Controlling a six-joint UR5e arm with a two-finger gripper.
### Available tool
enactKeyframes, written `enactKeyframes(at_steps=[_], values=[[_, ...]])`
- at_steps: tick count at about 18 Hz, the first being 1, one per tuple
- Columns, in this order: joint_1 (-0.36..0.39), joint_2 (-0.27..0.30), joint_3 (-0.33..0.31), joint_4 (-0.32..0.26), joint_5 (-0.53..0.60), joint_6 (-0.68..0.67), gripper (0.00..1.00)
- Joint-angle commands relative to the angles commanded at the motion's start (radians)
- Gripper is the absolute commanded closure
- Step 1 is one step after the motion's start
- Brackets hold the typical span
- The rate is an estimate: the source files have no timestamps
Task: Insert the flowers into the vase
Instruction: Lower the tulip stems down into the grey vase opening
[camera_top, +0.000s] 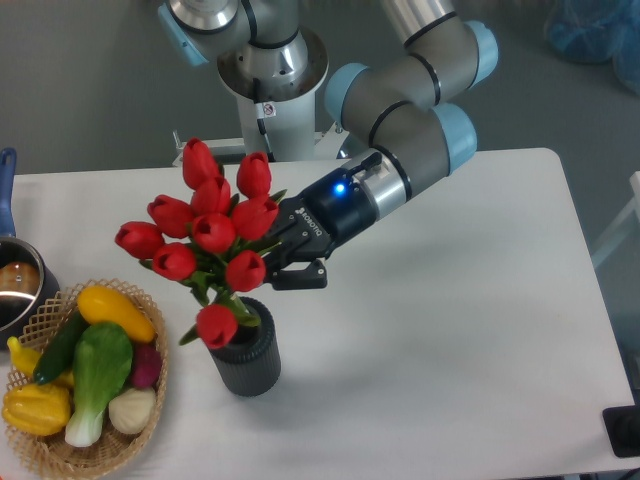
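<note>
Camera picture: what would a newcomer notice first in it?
The bunch of red flowers stands out, held in the air by the robot's hand at the centre left. Right under it stands the dark grey vase on the white table, one bud covering part of its mouth. At the lower left lies a wicker basket of colourful vegetables.
</note>
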Motion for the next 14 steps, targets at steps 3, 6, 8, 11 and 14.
enactKeyframes(at_steps=[3,6,8,11,14], values=[[-0.002,0.000,-0.014,0.000,-0.003,0.000,0.82],[-0.002,-0.002,-0.029,0.000,-0.012,0.000,0.82],[-0.002,-0.009,-0.035,0.000,-0.012,0.014,0.82],[-0.002,-0.014,-0.058,0.000,-0.020,0.040,0.82],[-0.002,-0.021,-0.058,0.000,-0.023,0.041,0.82]])
